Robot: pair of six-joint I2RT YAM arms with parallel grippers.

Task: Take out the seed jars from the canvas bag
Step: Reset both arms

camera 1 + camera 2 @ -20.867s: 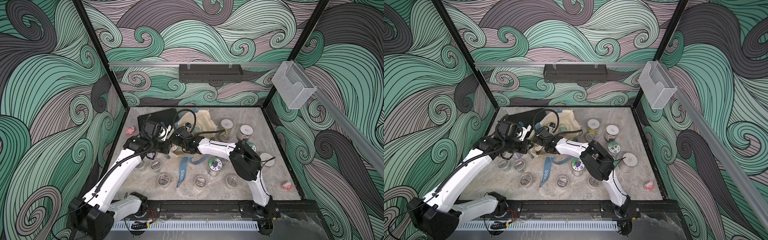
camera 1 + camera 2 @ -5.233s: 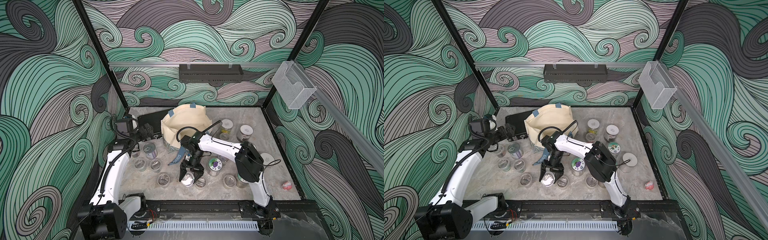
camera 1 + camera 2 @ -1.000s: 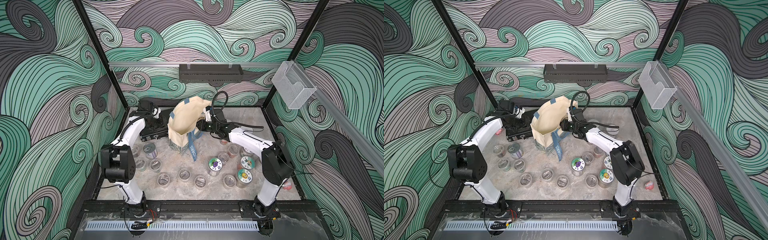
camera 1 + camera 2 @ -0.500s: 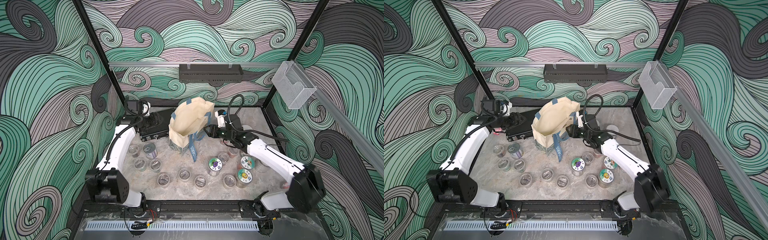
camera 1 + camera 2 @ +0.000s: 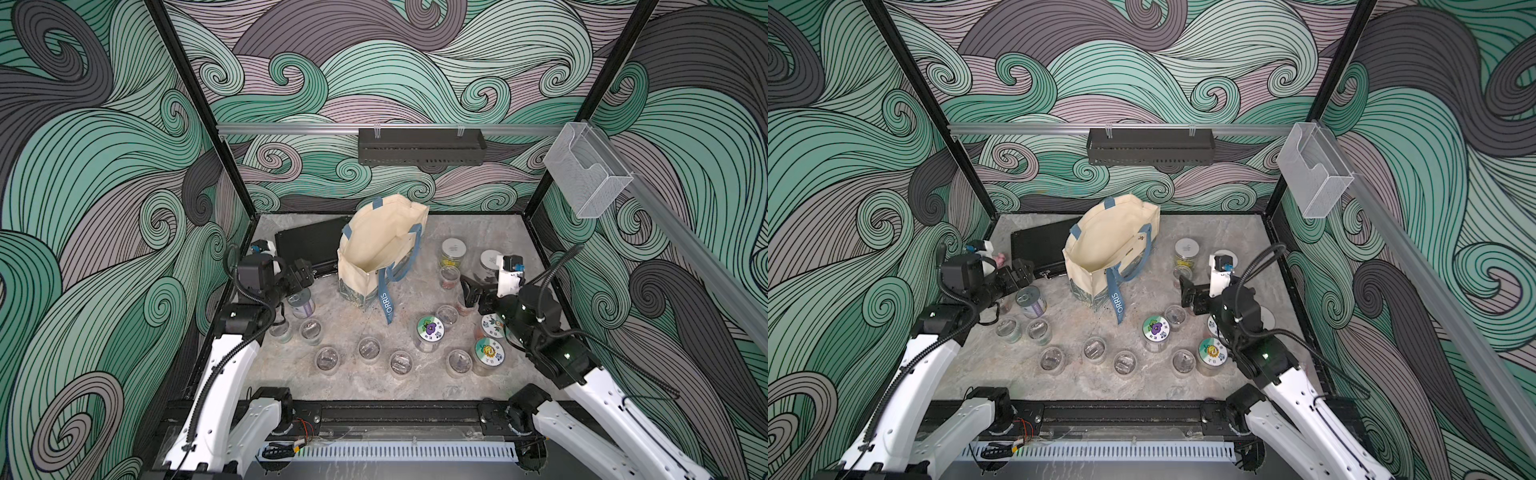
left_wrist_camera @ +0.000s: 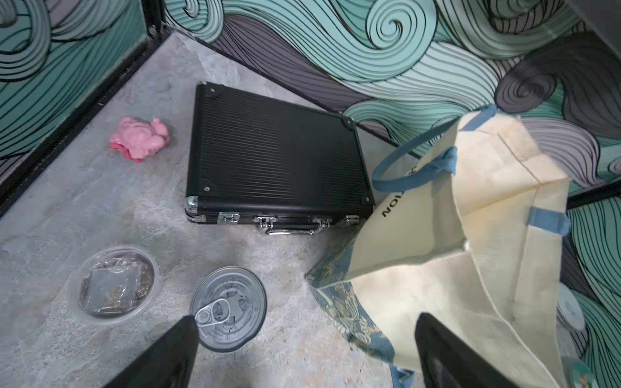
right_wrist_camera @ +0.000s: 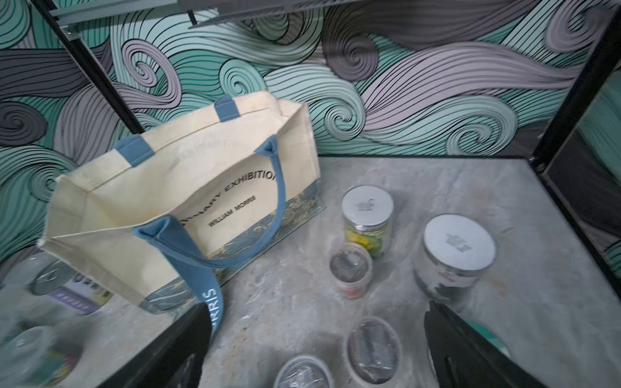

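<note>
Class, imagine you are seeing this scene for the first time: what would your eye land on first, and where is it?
The cream canvas bag draws the eye first: it stands upright mid-table near the back, mouth gaping, no jar showing inside. Clear seed jars dot the table in front and beside it, some with bright flower stickers. The left gripper and right gripper flank the bag, both open and empty.

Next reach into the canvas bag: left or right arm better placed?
Left, probably: the left gripper, fingers open, sits closer to the canvas bag, and its wrist view looks into the open mouth. The right gripper, also open, is farther off, with a small seed jar between.
</note>
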